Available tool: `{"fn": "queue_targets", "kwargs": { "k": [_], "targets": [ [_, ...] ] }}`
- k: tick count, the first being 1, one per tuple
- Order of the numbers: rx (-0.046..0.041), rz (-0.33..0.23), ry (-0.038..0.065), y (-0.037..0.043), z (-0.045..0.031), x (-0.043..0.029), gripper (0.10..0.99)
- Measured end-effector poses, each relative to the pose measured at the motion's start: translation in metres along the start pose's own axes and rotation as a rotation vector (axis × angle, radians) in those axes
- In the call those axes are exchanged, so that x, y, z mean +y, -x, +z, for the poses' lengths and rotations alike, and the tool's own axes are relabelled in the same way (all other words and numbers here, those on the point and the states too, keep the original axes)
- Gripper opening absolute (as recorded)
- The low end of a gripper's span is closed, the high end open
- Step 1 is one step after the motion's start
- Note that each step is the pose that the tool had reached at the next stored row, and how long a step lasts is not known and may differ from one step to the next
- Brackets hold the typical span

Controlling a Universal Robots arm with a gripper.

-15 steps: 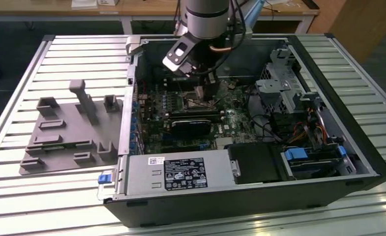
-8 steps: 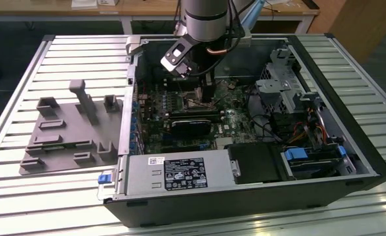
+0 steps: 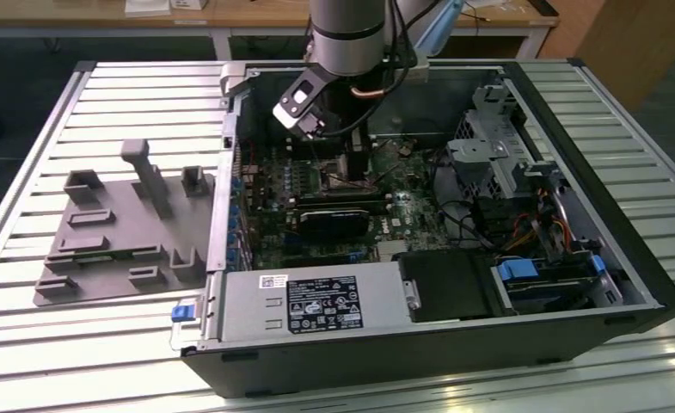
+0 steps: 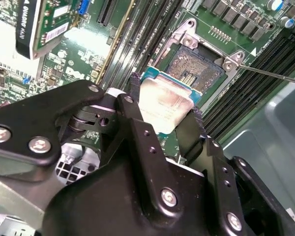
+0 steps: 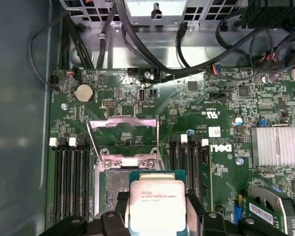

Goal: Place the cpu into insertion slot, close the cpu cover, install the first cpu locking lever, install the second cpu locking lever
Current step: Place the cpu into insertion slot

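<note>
My gripper (image 4: 166,112) is shut on the cpu (image 4: 163,104), a flat square chip with a silver top and a green edge, pinched between two black fingers (image 4: 135,91). The chip hangs tilted just short of the insertion slot (image 4: 194,69), whose dark pin field lies bare. In the first wrist view the cpu (image 5: 157,199) overlaps the near edge of the insertion slot (image 5: 113,184). The cpu cover (image 5: 123,123) stands flipped open behind it, with thin lever rods (image 5: 158,140) along its sides. In the exterior view my gripper (image 3: 340,146) reaches down into the open case.
Black memory slots (image 5: 69,172) flank the socket on both sides. A black card (image 3: 337,219) lies across the green motherboard (image 3: 303,185). Cables (image 5: 137,44) hang near the case wall. A grey fixture plate (image 3: 119,232) sits on the slatted table at the exterior view's left.
</note>
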State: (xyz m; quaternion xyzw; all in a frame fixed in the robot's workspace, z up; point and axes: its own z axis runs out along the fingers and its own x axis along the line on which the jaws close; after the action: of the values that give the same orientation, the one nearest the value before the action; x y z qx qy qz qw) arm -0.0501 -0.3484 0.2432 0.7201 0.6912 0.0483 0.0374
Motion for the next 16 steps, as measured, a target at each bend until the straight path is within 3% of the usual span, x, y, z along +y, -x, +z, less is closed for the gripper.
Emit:
{"fn": "queue_targets", "kwargs": {
  "k": [4, 12, 16],
  "targets": [
    [-0.0001, 0.000, 0.004, -0.0016, 0.0022, -0.0008, 0.537],
    [-0.0004, 0.003, 0.004, -0.0152, 0.0056, -0.0017, 0.537],
    [-0.0006, 0.006, 0.004, -0.0177, 0.0086, -0.0021, 0.537]
  ]
}}
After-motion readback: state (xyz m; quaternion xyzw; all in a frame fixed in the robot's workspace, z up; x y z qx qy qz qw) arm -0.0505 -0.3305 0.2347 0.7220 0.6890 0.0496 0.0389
